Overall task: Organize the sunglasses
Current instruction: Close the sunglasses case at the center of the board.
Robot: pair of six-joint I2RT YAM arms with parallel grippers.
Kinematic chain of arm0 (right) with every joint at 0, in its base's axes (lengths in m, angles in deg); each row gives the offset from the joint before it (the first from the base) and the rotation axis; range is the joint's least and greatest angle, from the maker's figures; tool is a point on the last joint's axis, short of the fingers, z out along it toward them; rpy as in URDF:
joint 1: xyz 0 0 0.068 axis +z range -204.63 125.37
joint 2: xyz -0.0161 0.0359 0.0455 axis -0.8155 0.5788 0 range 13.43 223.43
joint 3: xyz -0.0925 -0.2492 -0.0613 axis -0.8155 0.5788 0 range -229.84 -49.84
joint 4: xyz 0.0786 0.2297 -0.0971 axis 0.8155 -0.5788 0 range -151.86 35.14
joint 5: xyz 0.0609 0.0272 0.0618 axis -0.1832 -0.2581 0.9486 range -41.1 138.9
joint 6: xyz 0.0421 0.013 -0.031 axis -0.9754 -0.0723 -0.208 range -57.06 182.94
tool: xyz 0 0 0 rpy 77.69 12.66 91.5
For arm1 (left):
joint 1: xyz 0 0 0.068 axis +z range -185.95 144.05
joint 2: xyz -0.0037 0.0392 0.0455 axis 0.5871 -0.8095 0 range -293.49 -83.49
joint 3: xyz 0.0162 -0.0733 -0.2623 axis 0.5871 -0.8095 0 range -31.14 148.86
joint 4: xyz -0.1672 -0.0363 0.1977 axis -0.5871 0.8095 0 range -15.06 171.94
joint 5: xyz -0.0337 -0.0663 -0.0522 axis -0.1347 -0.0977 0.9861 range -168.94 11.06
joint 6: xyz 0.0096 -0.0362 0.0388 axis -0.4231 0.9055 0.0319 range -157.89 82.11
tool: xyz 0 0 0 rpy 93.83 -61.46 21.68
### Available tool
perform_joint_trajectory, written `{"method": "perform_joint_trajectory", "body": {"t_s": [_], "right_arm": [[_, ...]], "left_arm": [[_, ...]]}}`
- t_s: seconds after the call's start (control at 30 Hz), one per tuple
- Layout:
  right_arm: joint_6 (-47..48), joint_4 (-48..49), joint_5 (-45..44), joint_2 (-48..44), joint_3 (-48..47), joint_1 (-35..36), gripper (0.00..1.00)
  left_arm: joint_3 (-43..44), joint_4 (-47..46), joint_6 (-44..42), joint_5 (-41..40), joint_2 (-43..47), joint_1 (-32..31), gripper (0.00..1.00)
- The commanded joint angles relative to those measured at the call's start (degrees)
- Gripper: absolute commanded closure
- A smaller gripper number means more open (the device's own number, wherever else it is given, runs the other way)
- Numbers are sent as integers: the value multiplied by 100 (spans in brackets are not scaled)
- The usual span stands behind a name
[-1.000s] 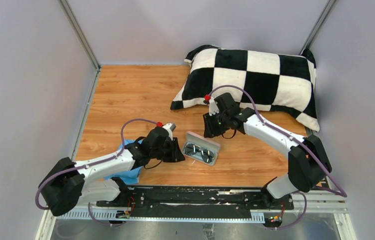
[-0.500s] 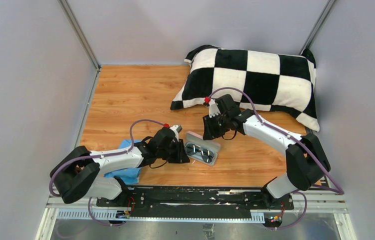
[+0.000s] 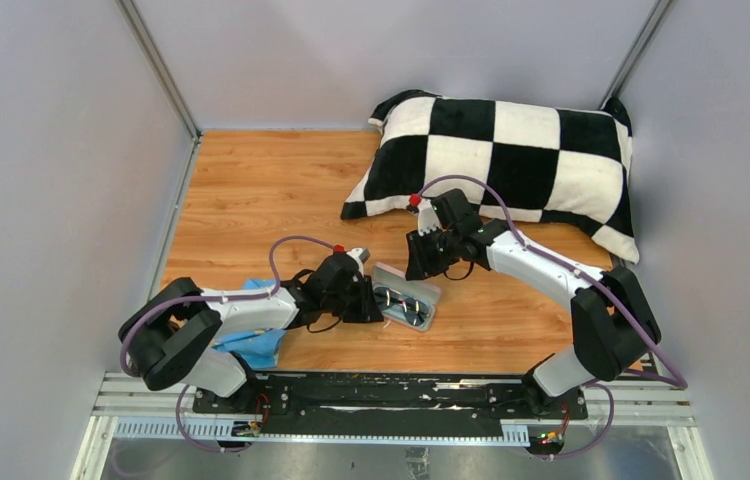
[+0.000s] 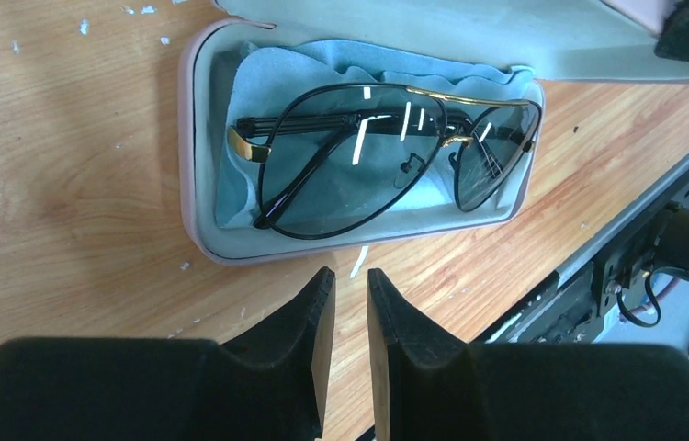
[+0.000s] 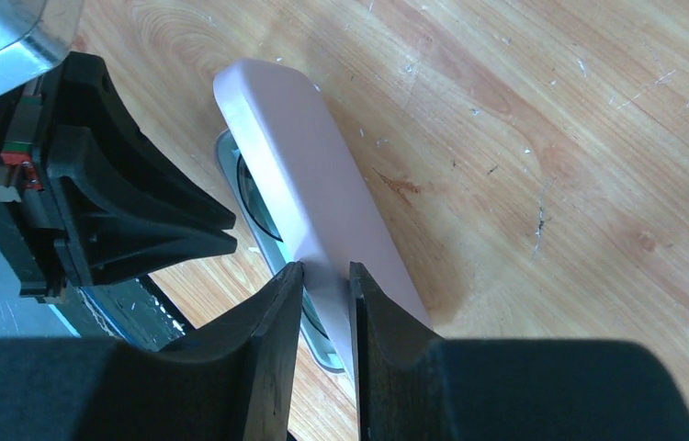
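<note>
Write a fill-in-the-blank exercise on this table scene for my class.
1. The ___ lie inside the open pink case.
2. The right fingers pinch the case's ___.
3. The pillow is checkered black and ___.
4. The left fingers stand slightly apart, holding ___.
Missing words: sunglasses; lid; white; nothing.

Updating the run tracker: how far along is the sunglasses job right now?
Done: the sunglasses lie folded inside the pink case, on a blue cloth. In hand: the right gripper straddles the edge of the raised lid, but a firm grip is unclear. The left gripper hovers empty, slightly open, beside the case's rim. Left: close the lid.
</note>
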Motion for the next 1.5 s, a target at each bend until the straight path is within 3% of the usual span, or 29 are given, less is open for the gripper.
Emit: {"method": "perform_joint_trajectory", "body": {"t_s": [0.0, 0.3, 0.9, 1.47], "right_arm": [[133, -156, 89, 151, 144, -71, 71], [165, -198, 325, 145, 253, -54, 82], [-19, -98, 303, 317, 424, 434, 86], [-291, 221, 230, 570, 582, 546, 86]], "left_arm": [[129, -213, 46, -154, -159, -44, 75], [178, -408, 49, -172, -379, -44, 75], [254, -433, 35, -140, -540, -44, 76], [-119, -447, 159, -247, -132, -44, 76]]}}
